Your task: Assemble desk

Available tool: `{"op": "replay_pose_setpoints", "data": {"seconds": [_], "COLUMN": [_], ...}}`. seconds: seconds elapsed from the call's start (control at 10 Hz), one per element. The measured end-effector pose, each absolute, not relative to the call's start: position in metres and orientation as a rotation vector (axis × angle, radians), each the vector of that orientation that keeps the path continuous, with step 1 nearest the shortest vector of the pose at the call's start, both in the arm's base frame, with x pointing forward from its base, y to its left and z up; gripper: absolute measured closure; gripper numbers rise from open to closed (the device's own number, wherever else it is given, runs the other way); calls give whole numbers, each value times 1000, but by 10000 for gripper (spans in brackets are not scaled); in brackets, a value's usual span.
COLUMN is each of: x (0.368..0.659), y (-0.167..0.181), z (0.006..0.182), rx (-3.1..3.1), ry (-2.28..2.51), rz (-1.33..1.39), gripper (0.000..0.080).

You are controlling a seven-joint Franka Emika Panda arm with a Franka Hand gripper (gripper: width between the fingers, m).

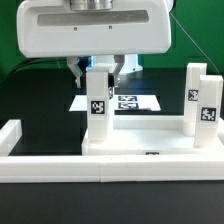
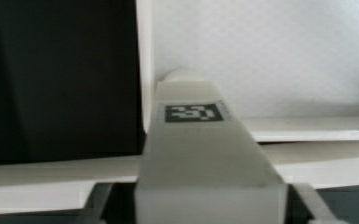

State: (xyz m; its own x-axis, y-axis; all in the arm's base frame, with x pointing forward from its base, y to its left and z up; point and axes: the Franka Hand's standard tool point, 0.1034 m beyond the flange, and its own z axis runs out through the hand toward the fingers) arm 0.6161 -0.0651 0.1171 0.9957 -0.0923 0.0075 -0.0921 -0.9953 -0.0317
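Note:
The white tabletop panel lies flat behind the front wall. A white square leg with a tag stands upright on its corner at the exterior view's left. My gripper comes down over this leg's top, one finger on each side, shut on it. Two more legs stand upright at the panel's end on the exterior view's right. In the wrist view the held leg fills the middle between my gripper's fingers, with the panel beyond it. A fourth leg shows partly behind the held leg.
The low white border wall runs along the front and turns up at the exterior view's left. The marker board lies on the black table behind the panel.

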Motion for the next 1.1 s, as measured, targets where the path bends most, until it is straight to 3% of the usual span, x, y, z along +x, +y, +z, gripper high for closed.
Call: {"op": "replay_pose_setpoints", "data": {"seconds": [1.1], "x": [620], "y": [-50], "z": [115], "rx": [-2434], "ry": [1879], "rz": [10], "gripper": [511]}}
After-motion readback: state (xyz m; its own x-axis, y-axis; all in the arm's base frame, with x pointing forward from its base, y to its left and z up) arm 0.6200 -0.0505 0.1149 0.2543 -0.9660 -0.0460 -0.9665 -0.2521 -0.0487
